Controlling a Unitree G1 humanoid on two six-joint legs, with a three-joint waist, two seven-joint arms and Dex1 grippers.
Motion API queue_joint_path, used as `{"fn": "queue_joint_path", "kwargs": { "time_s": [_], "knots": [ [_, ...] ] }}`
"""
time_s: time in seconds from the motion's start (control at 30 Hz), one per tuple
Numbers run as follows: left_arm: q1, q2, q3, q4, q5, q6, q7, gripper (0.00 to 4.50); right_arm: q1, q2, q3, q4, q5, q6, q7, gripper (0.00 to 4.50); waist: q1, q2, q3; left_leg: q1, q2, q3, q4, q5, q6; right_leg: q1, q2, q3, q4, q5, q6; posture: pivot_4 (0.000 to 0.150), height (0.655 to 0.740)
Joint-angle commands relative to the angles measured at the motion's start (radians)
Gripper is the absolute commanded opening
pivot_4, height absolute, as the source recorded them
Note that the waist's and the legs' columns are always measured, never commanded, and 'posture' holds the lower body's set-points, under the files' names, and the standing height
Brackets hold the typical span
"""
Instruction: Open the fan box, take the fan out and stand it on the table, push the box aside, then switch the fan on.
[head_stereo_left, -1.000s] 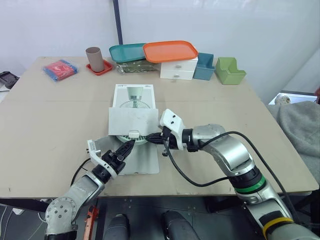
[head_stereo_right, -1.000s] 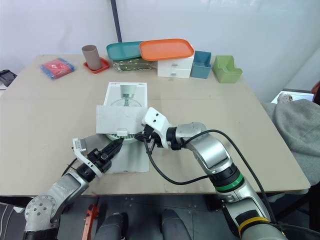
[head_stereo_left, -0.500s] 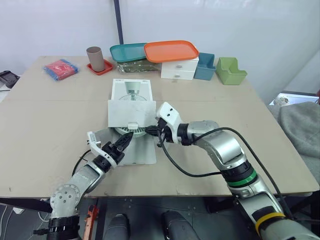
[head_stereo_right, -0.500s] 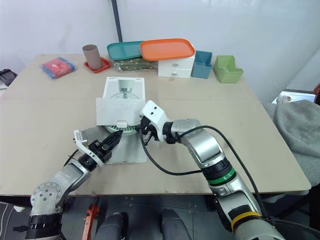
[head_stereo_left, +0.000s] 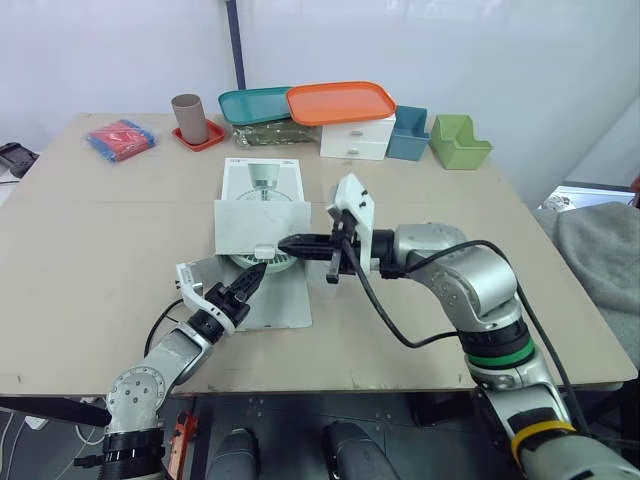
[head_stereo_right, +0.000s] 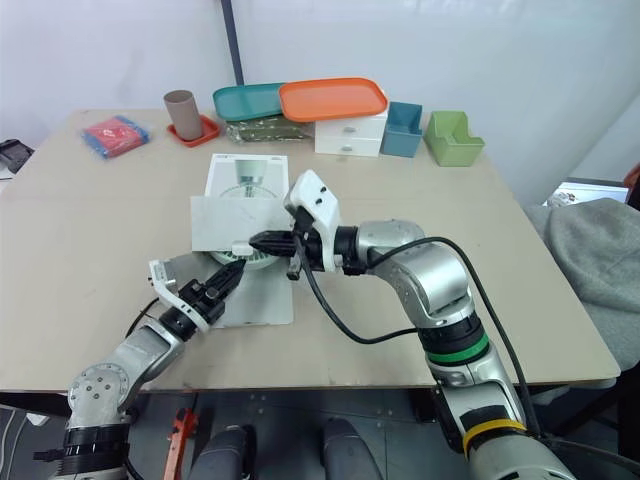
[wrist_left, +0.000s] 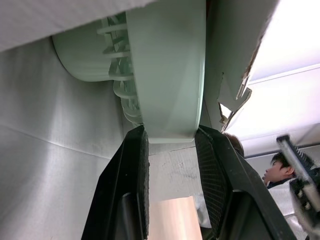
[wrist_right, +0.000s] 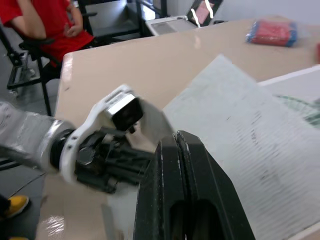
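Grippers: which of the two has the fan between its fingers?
The left gripper: its fingers clasp the green fan; the right gripper is shut, fingers pressed together.

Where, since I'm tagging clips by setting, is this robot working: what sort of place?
Probably a robotics lab or test room: a plain work table staged with props like an orange tray, small drawers and a fan, with a seated person nearby.

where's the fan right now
The pale green plastic fan lies in the open white cardboard box at table centre, its rim between the fingers of the left hand.
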Motion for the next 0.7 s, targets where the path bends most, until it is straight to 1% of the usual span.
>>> {"fn": "queue_joint_path", "kwargs": {
  "time_s": [0.03,0.2,0.33,0.43,0.7],
  "knots": [
    [0.028,-0.003,0.008,0.031,0.045,0.009,0.026,0.90,-0.015,0.019,0.046,0.094,-0.092,-0.066,-0.060,0.00,0.000,-0.001,0.000,0.000,0.000,0.000,0.000,0.000,0.000,0.000,0.000,0.000,0.000,0.000,0.000,0.150,0.7400],
    [0.030,-0.010,0.010,0.030,0.055,0.009,0.026,0.90,-0.035,0.089,0.066,0.200,-0.144,-0.116,-0.107,0.00,0.001,0.000,0.000,-0.001,0.000,0.000,-0.001,0.000,0.000,-0.001,0.000,0.000,0.000,0.000,0.000,0.150,0.7400],
    [0.034,-0.017,0.014,0.023,0.055,0.011,0.029,0.90,-0.041,0.105,0.074,0.230,-0.170,-0.140,-0.110,0.00,0.001,0.000,0.000,-0.001,0.000,-0.001,0.000,0.000,0.000,0.000,0.000,0.000,0.000,0.000,0.001,0.150,0.7400],
    [0.041,-0.021,0.015,0.016,0.053,0.011,0.031,0.90,-0.045,0.115,0.066,0.278,-0.194,-0.131,-0.144,0.00,0.001,0.000,0.000,-0.001,0.000,-0.001,0.000,0.000,0.000,0.000,0.000,0.000,0.000,0.000,0.001,0.150,0.7400],
    [0.088,-0.037,0.030,-0.027,0.019,0.018,0.057,0.90,-0.037,0.115,0.063,0.266,-0.203,-0.135,-0.136,0.00,-0.001,0.000,0.000,-0.001,0.000,-0.001,-0.001,0.000,0.000,0.000,0.000,0.000,0.000,-0.001,0.000,0.150,0.7400]
  ]
}}
